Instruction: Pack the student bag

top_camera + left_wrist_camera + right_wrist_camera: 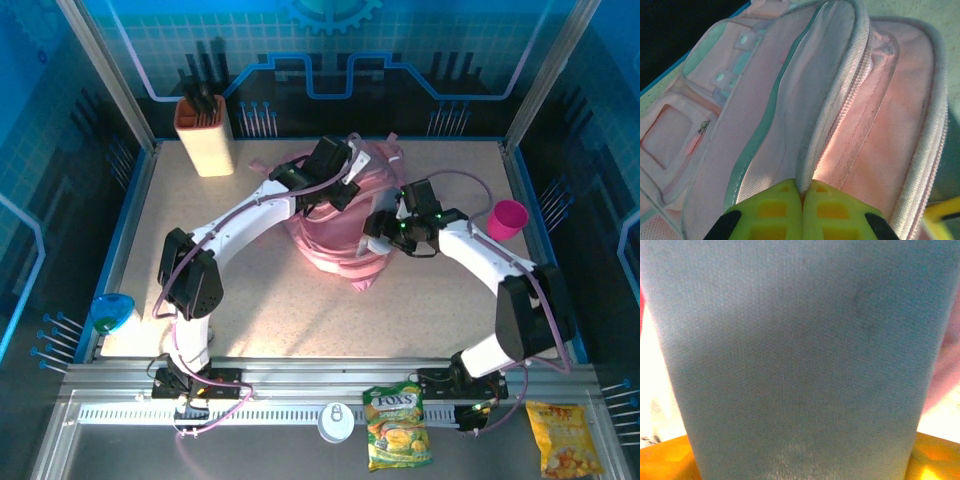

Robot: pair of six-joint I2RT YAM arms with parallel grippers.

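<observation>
Table [250, 320]: pale top, boxed in by blue walls.

Student bag [335, 245]: mid-table, a little right of centre. Pink, slumped upright, long axis running far-to-near, mouth turned up (partly hidden by folds and by both wrists).

Left arm [240, 225]: reaches diagonally from the near-left corner to the far-left top of the bag, wrist tipped down over the mouth.

Right arm [490, 260]: bends in from the near right, forearm pointing left, wrist hard against the bag's right flank.

Nearness: about equal, left at the top, right at the side.

Left gripper [802, 200]: clamped fully shut on the zip rim [840, 115], with that fabric edge pinched between the green tips. Judged to be propping the mouth up.

Open compartment [790, 100]: directly ahead of the left gripper, on the right side of the pinched rim in the wrist view. Looks empty as far as visible.

Right gripper [388, 228]: jaws wide, with a grey-blue woven panel [800, 355] spanning from one orange finger [665, 462] across to the other. Reads as a grip on a wide flat item, identity not clear.

Key relation for the coming move (a judgement): mouth just to the left of the right gripper and a little higher. So: lift, carry leftward over the rim, then lower along the bag's long axis.
</observation>
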